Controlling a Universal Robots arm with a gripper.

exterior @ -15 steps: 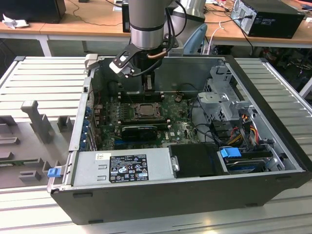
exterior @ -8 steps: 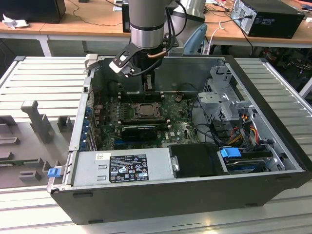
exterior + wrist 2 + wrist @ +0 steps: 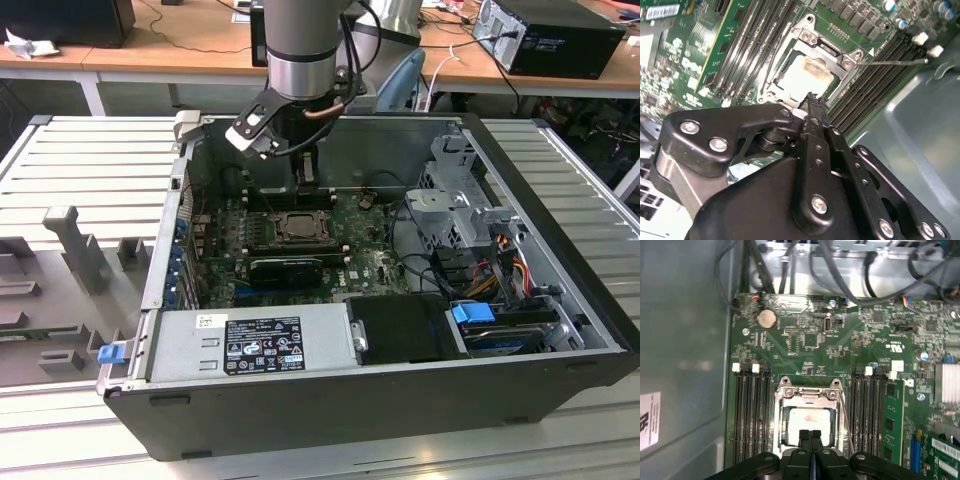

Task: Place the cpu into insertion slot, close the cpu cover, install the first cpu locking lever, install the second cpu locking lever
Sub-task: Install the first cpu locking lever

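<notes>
Black gripper [image 3: 810, 434] fingers pressed together, gripping nothing, with tips over the cover window; can't tell if they touch. The square cpu with a stained silver-grey metal top [image 3: 810, 419] sits in the silver-framed insertion slot [image 3: 785, 432]. The thin windowed metal cpu cover [image 3: 807, 392] lies flat over it. The slot is on a green motherboard [image 3: 810, 340] inside an open black PC case [image 3: 400, 400]. The case stands on a ribbed grey metal table [image 3: 90, 160], wooden desks [image 3: 180, 50] behind.

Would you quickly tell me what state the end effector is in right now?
End effector: closed, holding nothing, positioned over the chip.
</notes>
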